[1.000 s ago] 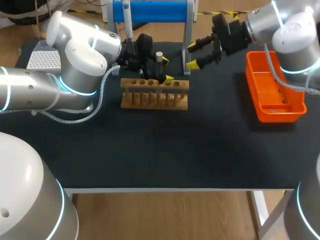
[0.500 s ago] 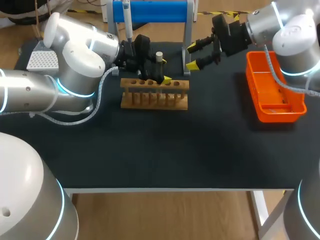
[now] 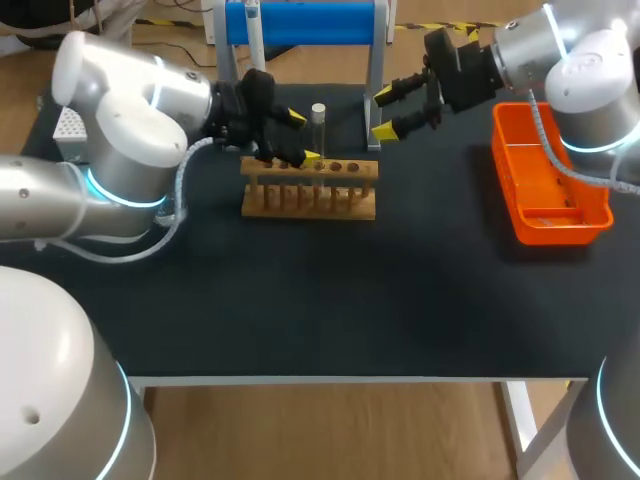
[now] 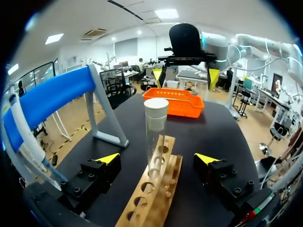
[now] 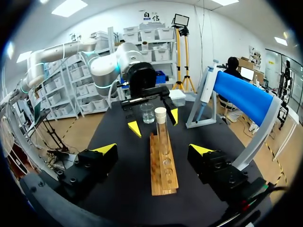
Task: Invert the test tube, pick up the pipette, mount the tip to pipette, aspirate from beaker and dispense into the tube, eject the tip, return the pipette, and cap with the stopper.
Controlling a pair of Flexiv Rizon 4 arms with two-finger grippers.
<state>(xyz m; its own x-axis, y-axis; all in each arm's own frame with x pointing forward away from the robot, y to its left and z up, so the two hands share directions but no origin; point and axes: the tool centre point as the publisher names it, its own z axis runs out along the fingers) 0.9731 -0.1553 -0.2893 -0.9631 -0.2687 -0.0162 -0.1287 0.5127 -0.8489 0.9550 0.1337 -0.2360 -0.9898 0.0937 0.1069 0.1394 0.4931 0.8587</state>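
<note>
A clear test tube (image 3: 318,125) with a whitish top end stands upright in the wooden rack (image 3: 310,188). My left gripper (image 3: 303,137) is open just left of the tube and does not touch it. In the left wrist view the tube (image 4: 155,137) rises from the rack (image 4: 154,194) ahead of the open gripper (image 4: 158,158). My right gripper (image 3: 384,112) hangs open behind and to the right of the rack, holding nothing. Its wrist view shows the tube (image 5: 162,132), the beaker (image 5: 147,113) and my left gripper (image 5: 153,122). The pipette (image 3: 256,45) hangs on the blue stand (image 3: 305,22).
An orange bin (image 3: 548,175) sits at the right of the table. A white tip box (image 3: 68,122) is partly hidden behind my left arm. The blue stand's grey leg (image 3: 374,70) rises close to the right gripper. Several rack holes beside the tube are free.
My left gripper has drawn back to the left, off the test tube, which stays upright in the rack. The right arm has not moved.
</note>
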